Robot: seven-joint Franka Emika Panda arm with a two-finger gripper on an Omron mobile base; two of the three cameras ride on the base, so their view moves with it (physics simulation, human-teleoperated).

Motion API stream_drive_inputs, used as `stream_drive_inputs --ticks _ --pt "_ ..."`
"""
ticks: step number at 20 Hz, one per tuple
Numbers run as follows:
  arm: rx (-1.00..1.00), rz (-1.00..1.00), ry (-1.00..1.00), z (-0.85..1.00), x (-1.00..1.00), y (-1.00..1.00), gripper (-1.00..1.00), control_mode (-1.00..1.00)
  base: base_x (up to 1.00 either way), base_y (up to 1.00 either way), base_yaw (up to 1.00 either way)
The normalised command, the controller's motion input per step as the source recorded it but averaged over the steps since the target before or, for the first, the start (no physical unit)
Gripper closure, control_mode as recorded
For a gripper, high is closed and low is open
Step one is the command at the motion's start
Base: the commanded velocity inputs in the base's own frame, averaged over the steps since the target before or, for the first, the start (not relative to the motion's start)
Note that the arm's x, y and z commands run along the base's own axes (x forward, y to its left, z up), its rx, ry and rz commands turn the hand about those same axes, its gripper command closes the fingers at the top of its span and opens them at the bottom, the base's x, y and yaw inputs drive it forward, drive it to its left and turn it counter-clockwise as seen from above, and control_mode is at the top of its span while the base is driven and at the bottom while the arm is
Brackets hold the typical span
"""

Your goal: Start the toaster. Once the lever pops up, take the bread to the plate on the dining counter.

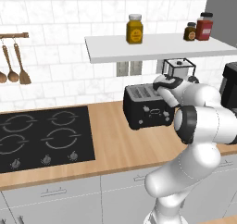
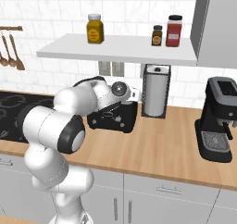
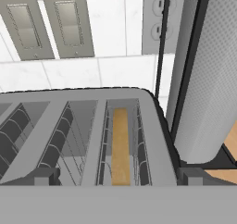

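The end effector (image 3: 118, 183) hangs just over the toaster (image 1: 141, 106), its fingers wide apart. The bread (image 3: 121, 146) stands in the toaster's right slot. A paper towel roll (image 3: 208, 79) stands at 3 o'clock.

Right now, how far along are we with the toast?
Done: bread sits in the toaster's slot nearest the paper towel roll. In hand: the arm hangs over the toaster, holding nothing; I can't tell whether the lever is pressed. Left: start it if needed, wait for the pop, carry the bread to the plate.
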Motion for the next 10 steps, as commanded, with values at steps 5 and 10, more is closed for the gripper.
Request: stream_drive_inputs --ticks 5,10 --pt "0.00 0.00 0.00 0.00 0.00 0.00 -1.00 -1.00 0.00 0.00 0.00" --pt "0.00 0.00 0.00 0.00 0.00 0.00 -1.00 -1.00 0.00 0.00 0.00"
